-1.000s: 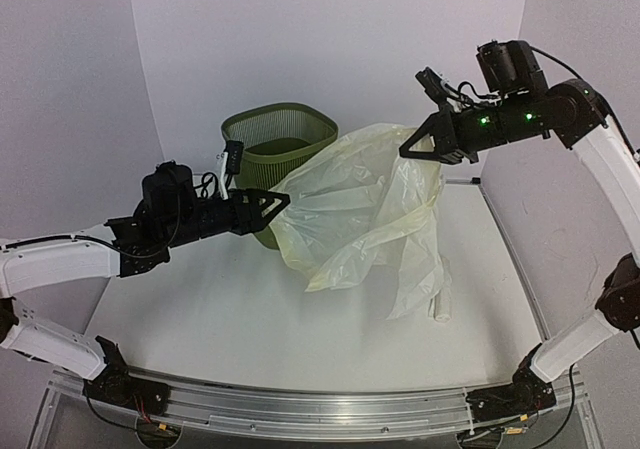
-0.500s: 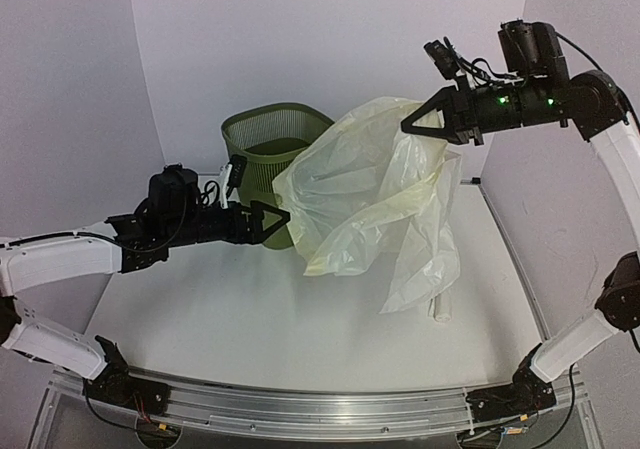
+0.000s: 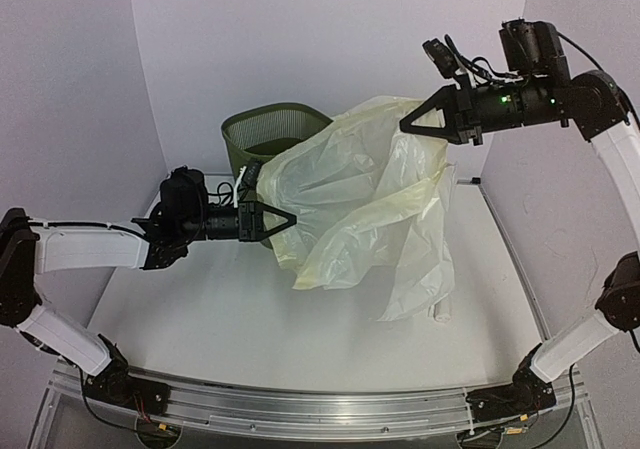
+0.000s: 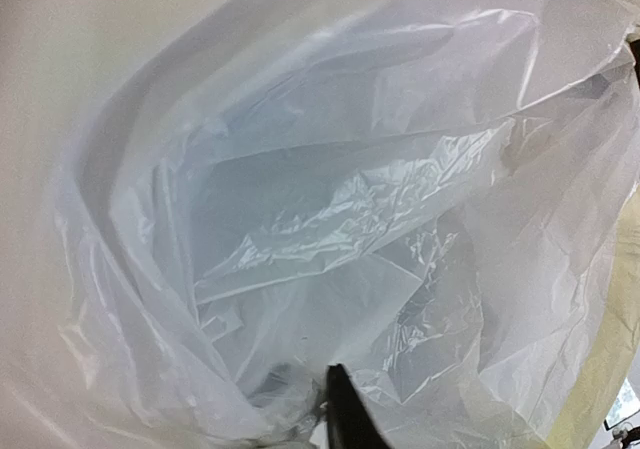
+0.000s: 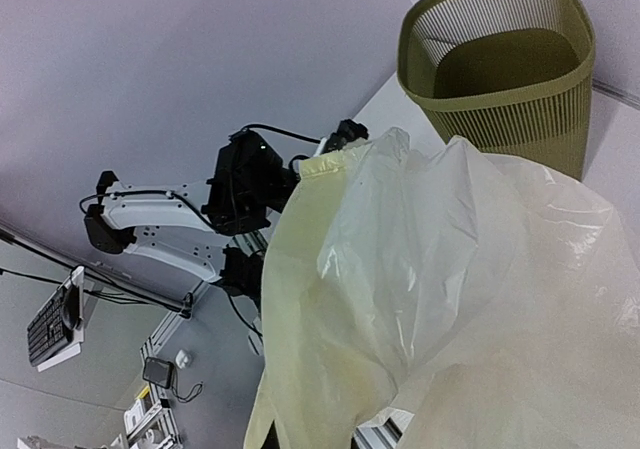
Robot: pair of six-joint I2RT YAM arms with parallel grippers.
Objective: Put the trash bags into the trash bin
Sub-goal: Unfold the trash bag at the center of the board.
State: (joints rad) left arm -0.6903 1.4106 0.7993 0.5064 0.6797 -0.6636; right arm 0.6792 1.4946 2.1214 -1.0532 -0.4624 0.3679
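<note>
Trash bags (image 3: pixel 360 194) outside trash bin (image 3: pixel 262 134), pinched by right gripper (image 3: pixel 405 129)

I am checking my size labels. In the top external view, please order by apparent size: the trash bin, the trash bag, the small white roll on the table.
1. trash bag, clearly the largest.
2. trash bin, partly hidden by the bag.
3. white roll, the smallest.

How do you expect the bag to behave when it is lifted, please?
Probably floppy: the bag hangs in loose folds from the right claw. Likely light, since the thin film billows rather than hanging straight. Its glossy surface may slip, and it spreads wider than the bin, so it may catch the rim.
</note>
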